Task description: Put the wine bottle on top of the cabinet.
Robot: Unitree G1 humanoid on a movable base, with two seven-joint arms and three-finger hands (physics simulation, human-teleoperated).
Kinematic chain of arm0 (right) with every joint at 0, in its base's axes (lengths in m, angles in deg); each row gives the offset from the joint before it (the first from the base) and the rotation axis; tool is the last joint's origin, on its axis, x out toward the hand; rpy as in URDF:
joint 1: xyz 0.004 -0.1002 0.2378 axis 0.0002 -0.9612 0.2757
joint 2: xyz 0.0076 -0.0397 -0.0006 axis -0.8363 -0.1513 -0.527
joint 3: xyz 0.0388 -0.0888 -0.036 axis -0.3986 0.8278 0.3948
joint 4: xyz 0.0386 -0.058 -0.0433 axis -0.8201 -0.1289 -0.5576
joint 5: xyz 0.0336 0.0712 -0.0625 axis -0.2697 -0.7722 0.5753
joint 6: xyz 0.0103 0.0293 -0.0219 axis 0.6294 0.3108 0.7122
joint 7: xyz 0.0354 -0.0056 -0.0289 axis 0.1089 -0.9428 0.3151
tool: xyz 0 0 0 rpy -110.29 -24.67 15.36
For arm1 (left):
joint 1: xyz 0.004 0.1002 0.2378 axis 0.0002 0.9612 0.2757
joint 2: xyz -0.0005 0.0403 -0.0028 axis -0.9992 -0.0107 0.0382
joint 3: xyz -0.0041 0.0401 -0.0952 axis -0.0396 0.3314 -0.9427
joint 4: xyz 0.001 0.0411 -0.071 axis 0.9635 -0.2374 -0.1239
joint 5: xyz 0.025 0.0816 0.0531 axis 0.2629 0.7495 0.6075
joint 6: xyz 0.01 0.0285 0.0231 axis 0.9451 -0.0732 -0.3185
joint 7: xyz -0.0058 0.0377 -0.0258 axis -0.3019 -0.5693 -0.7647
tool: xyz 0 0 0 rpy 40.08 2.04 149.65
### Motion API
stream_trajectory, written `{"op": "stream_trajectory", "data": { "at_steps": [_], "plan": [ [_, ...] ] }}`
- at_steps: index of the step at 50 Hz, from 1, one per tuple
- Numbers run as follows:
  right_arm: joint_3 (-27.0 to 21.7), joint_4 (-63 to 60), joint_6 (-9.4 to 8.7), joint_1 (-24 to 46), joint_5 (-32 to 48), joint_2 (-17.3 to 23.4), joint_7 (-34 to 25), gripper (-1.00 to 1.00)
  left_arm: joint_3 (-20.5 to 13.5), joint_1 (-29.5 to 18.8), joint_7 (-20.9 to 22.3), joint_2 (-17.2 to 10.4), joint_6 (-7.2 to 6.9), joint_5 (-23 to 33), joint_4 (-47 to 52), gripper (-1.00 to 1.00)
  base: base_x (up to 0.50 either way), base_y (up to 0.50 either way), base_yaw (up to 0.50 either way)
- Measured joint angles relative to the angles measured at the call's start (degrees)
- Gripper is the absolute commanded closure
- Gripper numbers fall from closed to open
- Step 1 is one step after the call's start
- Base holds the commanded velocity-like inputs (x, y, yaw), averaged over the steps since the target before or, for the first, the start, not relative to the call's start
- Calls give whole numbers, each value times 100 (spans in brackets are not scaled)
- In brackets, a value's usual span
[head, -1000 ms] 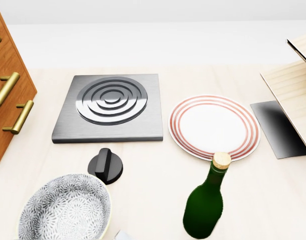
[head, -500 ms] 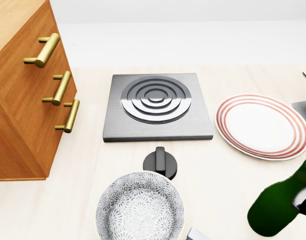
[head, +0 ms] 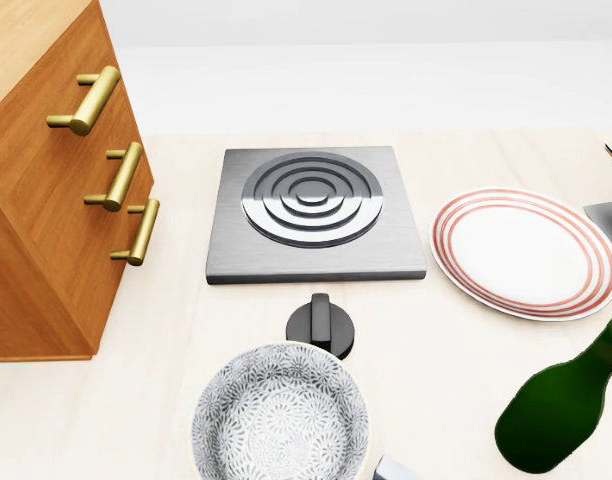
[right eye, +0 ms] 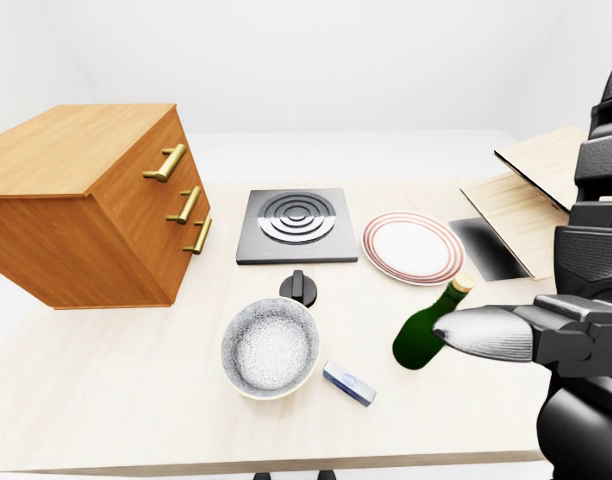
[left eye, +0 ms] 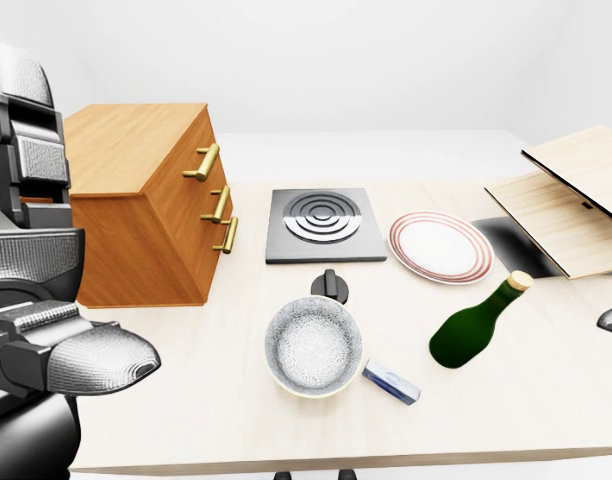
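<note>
- Green glass, the wine bottle (left eye: pixel 478 326) stands tilted on the pale table (left eye: pixel 236 410), its cork leaning toward 1 o'clock; in the left-eye view it sits at about 4 o'clock from the picture's middle.
- The bottle is on the table, well apart from the wooden cabinet (left eye: pixel 136 205), which stands at 9 o'clock in that view with three brass handles (left eye: pixel 215 204) on its drawer face. Nothing lies on the cabinet's top.
- The red-ringed plate (left eye: pixel 441 246) lies at 12 o'clock from the bottle, near it but not touching.
- The square steel burner plate (left eye: pixel 323 224) lies just beside the plate at its 9 o'clock, with a black knob (left eye: pixel 330 286) at the burner's 6 o'clock.
- A patterned grey bowl (left eye: pixel 313 345) sits at 6 o'clock from the knob; a small blue-and-white packet (left eye: pixel 391 382) lies at the bowl's 4 o'clock.
- Light wooden boards (left eye: pixel 571 200) lean at 2 o'clock in the left-eye view, beside a dark mat (left eye: pixel 514 245).
- The left hand (left eye: pixel 81 355) shows at 8 o'clock in the left-eye view, holding nothing; whether its fingers are spread or closed I cannot tell.
- The right hand (right eye: pixel 521 332) shows at 4 o'clock in the right-eye view, a grey finger (right eye: pixel 476 332) crossing the bottle's neck there; its grip I cannot tell.
</note>
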Motion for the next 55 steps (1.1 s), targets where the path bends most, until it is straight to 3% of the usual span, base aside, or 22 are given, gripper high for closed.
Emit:
{"op": "stream_trajectory", "data": {
  "at_steps": [10,22,33,48,55],
  "plan": [
    [-726,1,0,-600,-122,-61,-411,-100,81,51,0,112,0,182,0,-100,0,0,0],
    [-1548,0,0,-1035,156,-597,-1299,-100,141,96,17,326,0,449,1,-100,0,0,0],
    [-1851,0,0,-1257,999,-1452,-2400,-100,180,145,140,566,0,731,0,-100,0,0,0],
    [-1895,41,0,-1247,2769,-3031,-4224,-100,200,262,307,750,0,976,1,-100,0,0,0],
    [-1943,195,0,-1166,3390,-3548,-4846,-100,203,297,389,830,0,1071,1,-100,0,0,0]
  ]
}}
